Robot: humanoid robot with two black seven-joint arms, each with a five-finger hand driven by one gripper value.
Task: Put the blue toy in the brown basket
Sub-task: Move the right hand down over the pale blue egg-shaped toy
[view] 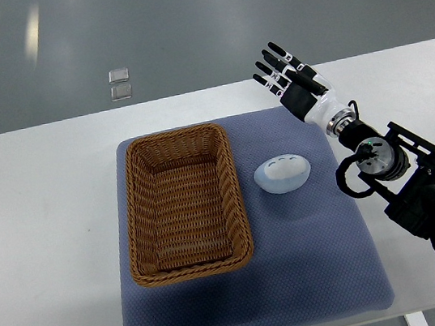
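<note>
A pale blue, egg-shaped toy (283,174) lies on the blue-grey mat (313,255), just right of the brown wicker basket (138,224). The basket is rectangular and holds nothing. My right hand (279,70) comes in from the right edge and hovers above the mat's far right corner, up and to the right of the toy. Its fingers are spread and hold nothing. It is apart from the toy. My left arm does not show.
The mat lies on a white table (48,237) whose far edge runs behind the basket. My right forearm and its black cables (418,190) cross the table's right side. Grey floor with two small square markers (119,83) lies beyond.
</note>
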